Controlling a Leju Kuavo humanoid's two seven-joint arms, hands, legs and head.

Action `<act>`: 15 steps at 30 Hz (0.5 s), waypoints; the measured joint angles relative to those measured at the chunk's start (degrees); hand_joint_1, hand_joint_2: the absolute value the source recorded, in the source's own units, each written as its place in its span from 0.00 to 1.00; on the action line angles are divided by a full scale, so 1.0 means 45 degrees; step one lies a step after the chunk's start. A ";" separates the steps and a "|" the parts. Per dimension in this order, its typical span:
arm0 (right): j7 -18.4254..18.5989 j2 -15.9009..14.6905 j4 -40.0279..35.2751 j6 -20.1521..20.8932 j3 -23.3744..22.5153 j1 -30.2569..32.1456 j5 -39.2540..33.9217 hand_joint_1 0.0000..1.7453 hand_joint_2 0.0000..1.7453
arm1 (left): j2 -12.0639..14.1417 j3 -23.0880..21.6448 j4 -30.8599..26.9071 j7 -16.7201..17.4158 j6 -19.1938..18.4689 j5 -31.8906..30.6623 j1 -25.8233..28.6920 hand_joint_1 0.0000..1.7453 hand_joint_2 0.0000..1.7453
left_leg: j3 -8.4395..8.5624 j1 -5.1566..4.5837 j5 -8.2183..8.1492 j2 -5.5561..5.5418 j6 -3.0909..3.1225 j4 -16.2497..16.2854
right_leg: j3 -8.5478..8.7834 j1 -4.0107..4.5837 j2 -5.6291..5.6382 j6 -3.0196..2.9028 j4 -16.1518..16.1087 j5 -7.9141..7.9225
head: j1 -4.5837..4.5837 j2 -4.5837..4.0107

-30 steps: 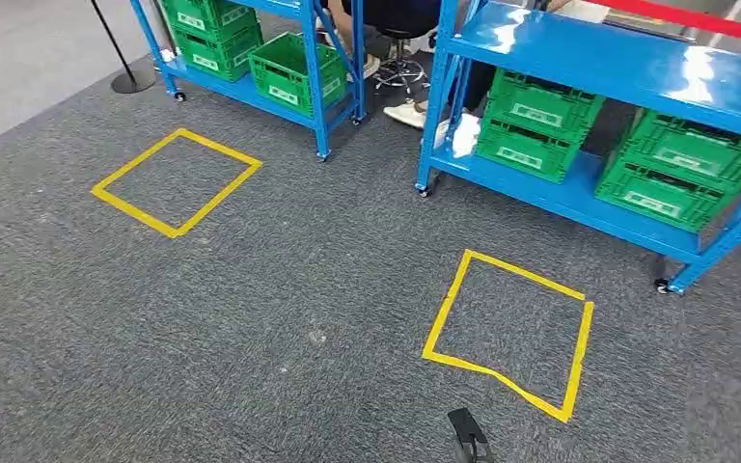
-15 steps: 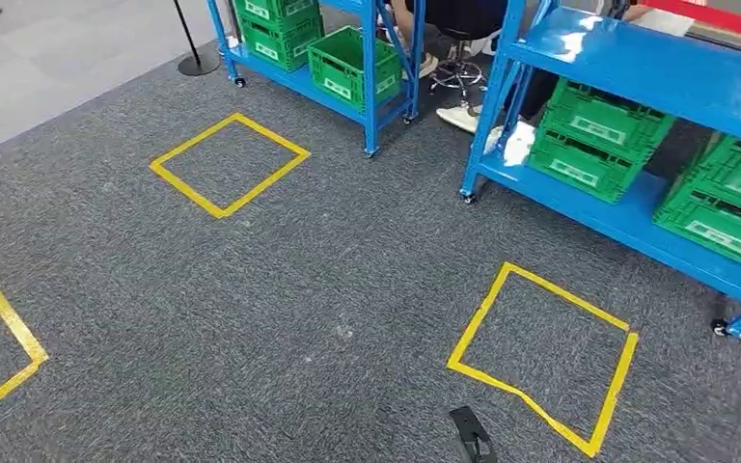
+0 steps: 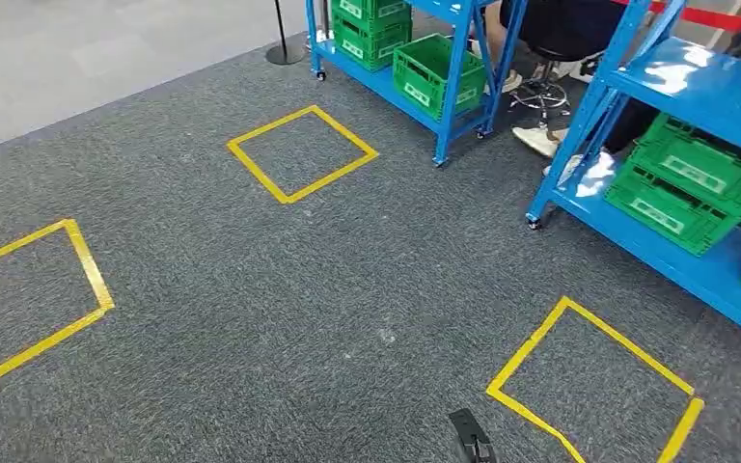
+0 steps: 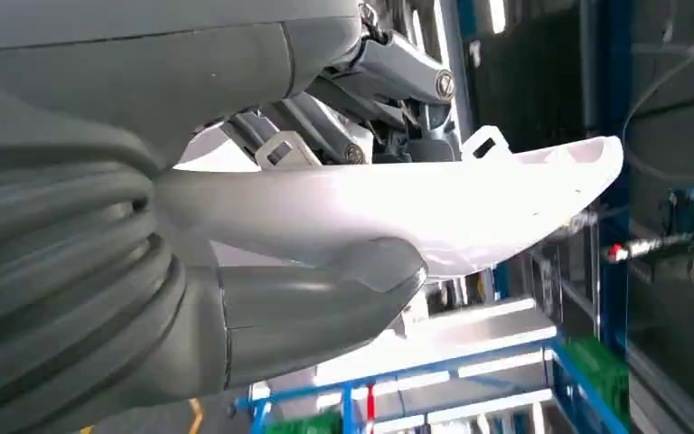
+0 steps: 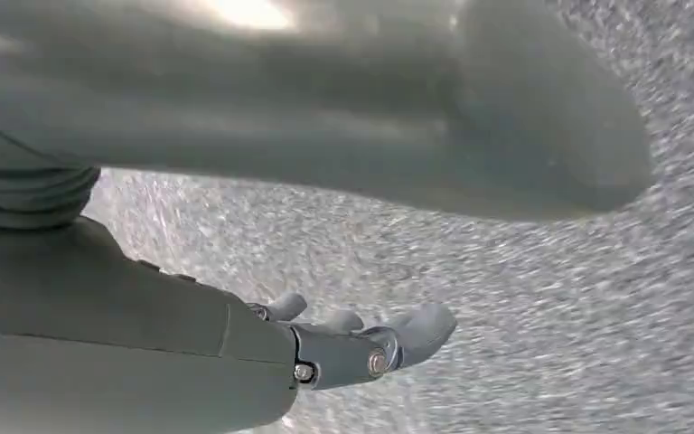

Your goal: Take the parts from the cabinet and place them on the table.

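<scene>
White part [image 4: 470, 203] sits in my left hand [image 4: 271, 307], pinched between the thick thumb on one face and the darker fingers on the other. It is long and slightly curved. Its long axis runs straight out from the palm, and the tapered end points away from the wrist, with the blue rack [image 3: 579, 135] in the background beyond it. My right hand [image 5: 325, 348] hangs over grey carpet [image 3: 251, 309], fingers loosely spread and holding nothing. Green crates [image 3: 685, 183] sit on the rack's lower shelf, and a yellow tape square [image 3: 301, 152] lies near its foot.

Grey carpet floor [image 3: 251, 318] bore three yellow tape squares [image 3: 301, 152]. Blue wheeled racks [image 3: 671, 164] stood on it, holding green crates [image 3: 685, 183] on lower shelves.
</scene>
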 joint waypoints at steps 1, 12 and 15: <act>-0.0010 0.0000 0.0000 0.0010 0.0000 -0.0029 0.0000 0.00 0.00 | 0.0010 0.0029 -0.0010 0.0005 0.0000 0.0010 0.0057 1.00 1.00 | -0.0027 0.0077 0.0066 -0.0130 -0.0103 -0.0060 | -0.0031 0.0028 -0.0205 -0.0050 0.0038 0.0028 | 0.0014 0.0000; 0.0078 -0.0049 0.0000 0.0014 -0.0005 0.0047 -0.0087 0.00 0.00 | -0.0282 0.0252 -0.0413 0.0000 0.0189 -0.0413 0.0653 1.00 1.00 | -0.1000 0.0118 -0.0801 0.1525 -0.0464 0.2243 | 0.0020 0.0125 -0.1906 -0.0520 -0.0153 0.0186 | -0.0078 0.0000; 0.0073 -0.0053 0.0000 -0.0029 -0.0005 0.0032 -0.0170 0.00 0.00 | -0.0374 0.0243 -0.0407 0.0049 0.0160 -0.0427 0.0435 1.00 1.00 | 0.0355 0.0004 -0.0263 0.2449 -0.0288 -0.0050 | 0.0072 0.0225 -0.2281 -0.0334 -0.0085 0.0056 | -0.0064 0.0000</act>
